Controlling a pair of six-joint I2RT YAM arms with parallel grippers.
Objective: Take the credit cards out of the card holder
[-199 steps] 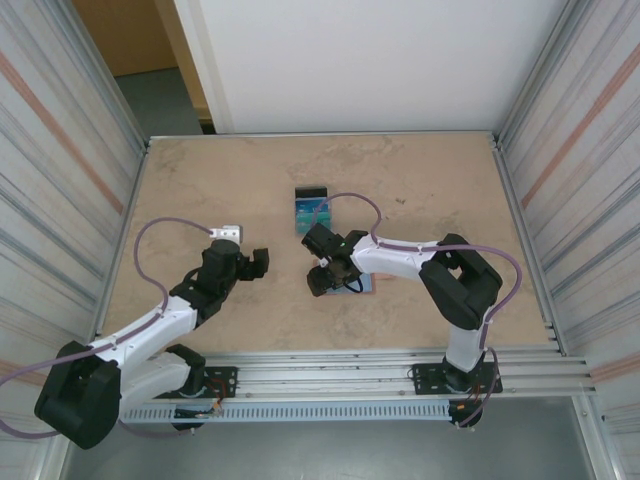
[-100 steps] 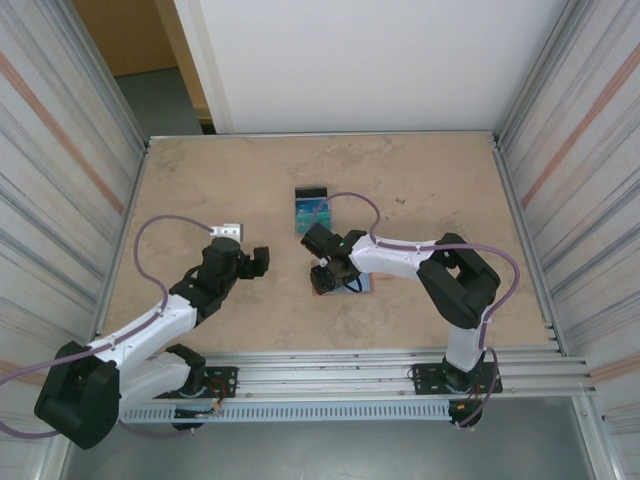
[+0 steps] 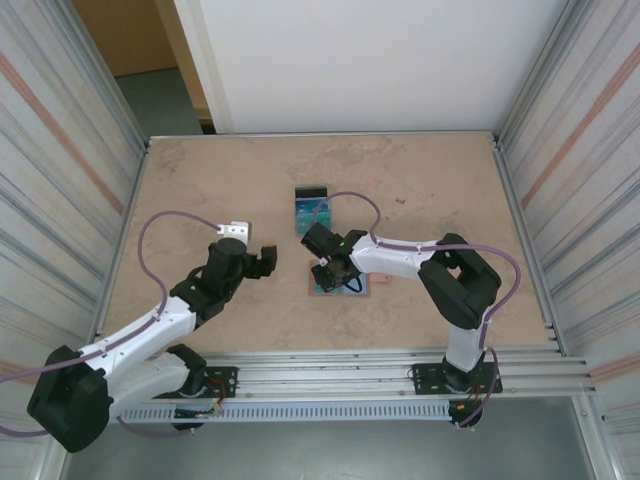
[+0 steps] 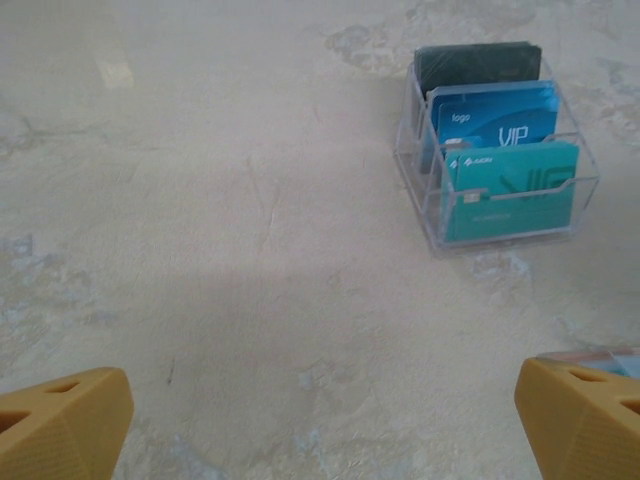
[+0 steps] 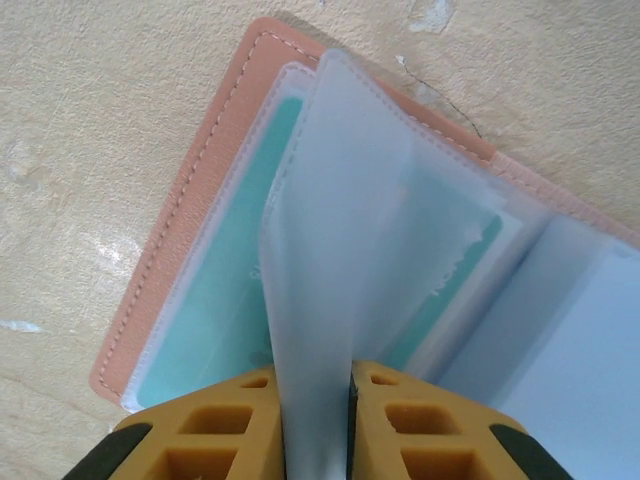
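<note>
The card holder (image 5: 196,196), reddish-brown leather with pale see-through pockets, lies open on the table (image 3: 420,190) under my right wrist. A teal credit card (image 5: 210,330) sits inside its lowest pocket. My right gripper (image 5: 316,372) is shut on one pale pocket leaf (image 5: 340,220), which stands up between the fingers. From above, the right gripper (image 3: 330,272) covers most of the card holder (image 3: 361,286). My left gripper (image 3: 265,260) hovers to the left of it, open, with bare table between its fingers (image 4: 62,422).
A clear plastic rack (image 4: 430,190) stands behind the card holder, holding a black card (image 4: 478,65), a blue card (image 4: 495,115) and a teal card (image 4: 510,190). From above, the rack (image 3: 311,208) is just beyond the right gripper. Panels with metal rails enclose the table.
The right gripper's jaws have closed onto the pocket leaf. The left gripper has edged right, toward the card holder.
</note>
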